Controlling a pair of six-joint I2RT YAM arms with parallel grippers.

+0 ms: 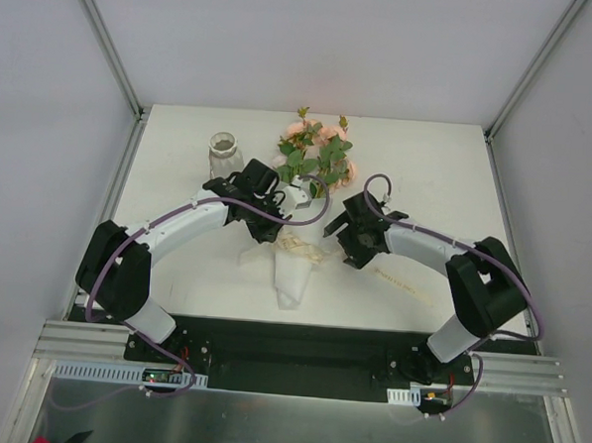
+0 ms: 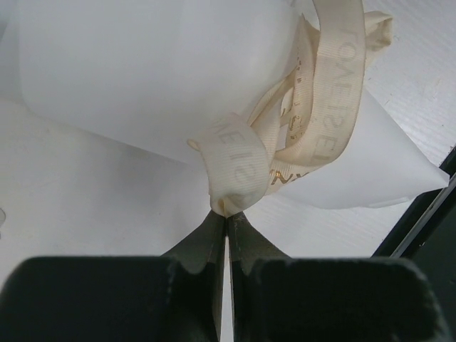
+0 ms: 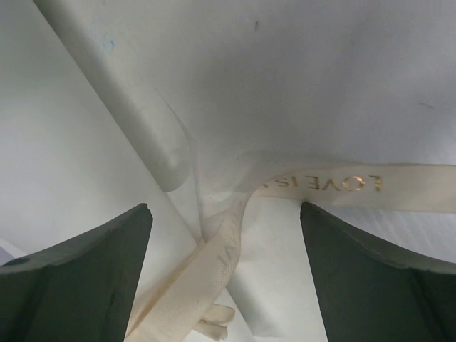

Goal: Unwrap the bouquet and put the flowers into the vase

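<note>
Fingers (image 2: pixel 203 249) on my left gripper (image 2: pixel 226 222) are pressed fully together, and their tips pinch a loop of the cream ribbon (image 2: pixel 335 85) where it knots around the white paper cone (image 2: pixel 142 71). On my right gripper (image 3: pixel 224 214) the fingers (image 3: pixel 92 271) stand wide apart. A strand of the same ribbon, printed in gold letters, runs across the gap between them over the paper, and I cannot tell whether either finger touches it. From the top camera I see both grippers flanking the bouquet (image 1: pixel 314 163). It lies in the middle of the worktop (image 1: pixel 438 169) with its peach-pink roses (image 1: pixel 330 136) toward the far edge and the cone's tip pointing back at the arm bases. The vase (image 1: pixel 222 154) stands upright left of the blooms, just beyond my left gripper and apart from the bouquet.
</note>
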